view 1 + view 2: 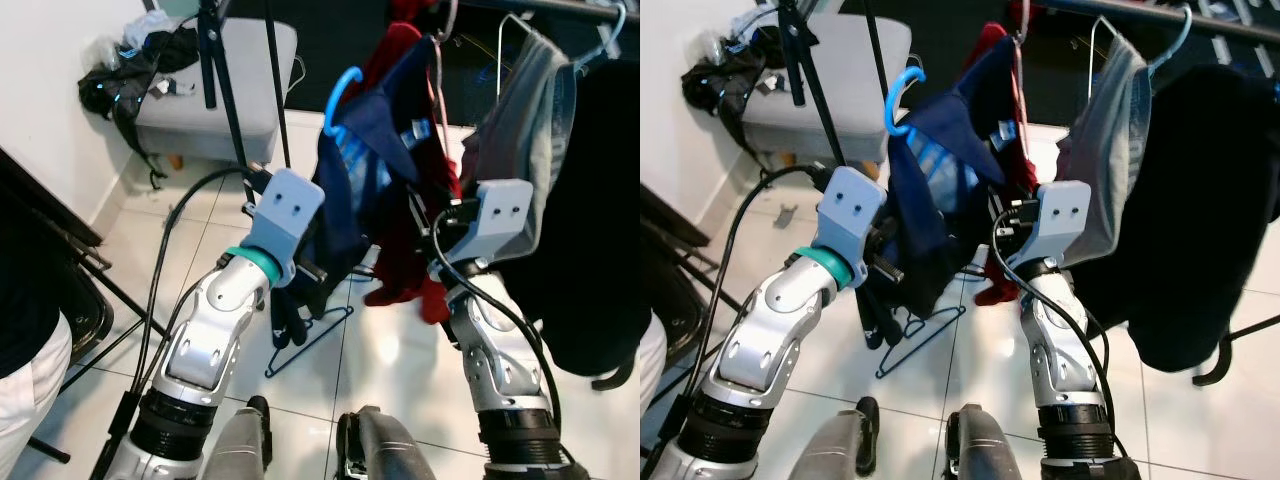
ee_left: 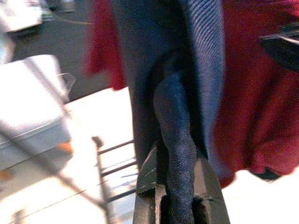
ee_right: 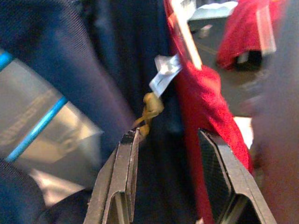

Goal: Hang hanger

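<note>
A navy garment (image 1: pixel 360 190) hangs on a blue hanger whose hook (image 1: pixel 340 95) points up and is free of the rail. My left gripper (image 2: pixel 175 186) is shut on a fold of the navy garment from the left. My right gripper (image 3: pixel 170 158) is open, its fingers (image 3: pixel 119 182) on either side of navy and red cloth (image 3: pixel 205 102) beside a small white label (image 3: pixel 163 72). The dark rail (image 1: pixel 1200 20) runs across the top right and carries a red garment (image 1: pixel 405 280), a grey one (image 1: pixel 535 120) and a black one (image 1: pixel 590 220).
A black wire hanger (image 1: pixel 310 340) lies on the white tiled floor below the navy garment. Behind stands a grey seat (image 1: pixel 240 90) with bags on it, crossed by black stand poles (image 1: pixel 225 90). Cables (image 1: pixel 165 250) trail at the left.
</note>
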### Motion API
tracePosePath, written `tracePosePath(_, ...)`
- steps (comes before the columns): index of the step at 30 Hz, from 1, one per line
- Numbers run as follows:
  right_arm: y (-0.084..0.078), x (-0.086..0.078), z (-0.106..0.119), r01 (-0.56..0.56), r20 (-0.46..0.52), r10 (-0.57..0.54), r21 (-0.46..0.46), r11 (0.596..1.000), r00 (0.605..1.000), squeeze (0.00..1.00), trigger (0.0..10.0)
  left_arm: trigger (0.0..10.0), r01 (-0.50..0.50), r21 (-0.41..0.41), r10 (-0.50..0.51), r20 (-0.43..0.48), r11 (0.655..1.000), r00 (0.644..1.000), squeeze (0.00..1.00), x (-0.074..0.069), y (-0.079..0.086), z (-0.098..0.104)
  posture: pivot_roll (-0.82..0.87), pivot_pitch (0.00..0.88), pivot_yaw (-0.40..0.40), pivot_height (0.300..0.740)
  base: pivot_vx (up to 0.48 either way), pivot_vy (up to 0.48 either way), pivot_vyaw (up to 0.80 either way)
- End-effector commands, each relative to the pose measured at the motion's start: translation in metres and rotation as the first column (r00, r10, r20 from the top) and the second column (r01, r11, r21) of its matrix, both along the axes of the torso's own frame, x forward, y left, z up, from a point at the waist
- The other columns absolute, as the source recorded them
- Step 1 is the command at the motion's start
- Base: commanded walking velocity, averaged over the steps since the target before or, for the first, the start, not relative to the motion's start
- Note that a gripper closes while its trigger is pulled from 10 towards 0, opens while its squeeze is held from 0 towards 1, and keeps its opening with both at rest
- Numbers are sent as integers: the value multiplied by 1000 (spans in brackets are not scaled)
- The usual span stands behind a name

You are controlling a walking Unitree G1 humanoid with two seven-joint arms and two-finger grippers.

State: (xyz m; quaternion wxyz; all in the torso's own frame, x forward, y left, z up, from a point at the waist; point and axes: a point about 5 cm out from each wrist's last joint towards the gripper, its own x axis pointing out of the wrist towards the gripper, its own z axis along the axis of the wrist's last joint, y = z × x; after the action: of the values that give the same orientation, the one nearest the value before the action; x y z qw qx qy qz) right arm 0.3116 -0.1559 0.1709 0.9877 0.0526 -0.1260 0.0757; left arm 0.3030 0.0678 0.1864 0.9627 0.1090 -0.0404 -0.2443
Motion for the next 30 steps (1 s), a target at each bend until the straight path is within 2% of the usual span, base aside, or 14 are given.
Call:
tracePosePath(1,1,-2,-3,-3,-12,3,7,1000,1000,0,10000,10000,-8,-9,8,13,1000,1000,0,2,2,4,-79,155,69,740,0,0,0)
tracePosePath(8,1,-2,-3,-2,-11,2,7,1000,1000,0,10000,10000,-20,-9,20,5,1000,1000,0,3,4,3,-81,151,71,740,0,0,0)
tracePosePath(14,1,-2,-3,0,-10,1,8,1000,1000,0,10000,10000,-28,-18,28,-5,999,1000,0,5,4,3,-82,149,72,740,0,480,0)
tracePosePath(30,2,-2,-3,-2,-10,2,9,1000,1000,0,10000,10000,-4,-26,5,33,1000,999,0,3,0,9,-81,155,75,740,0,0,0)
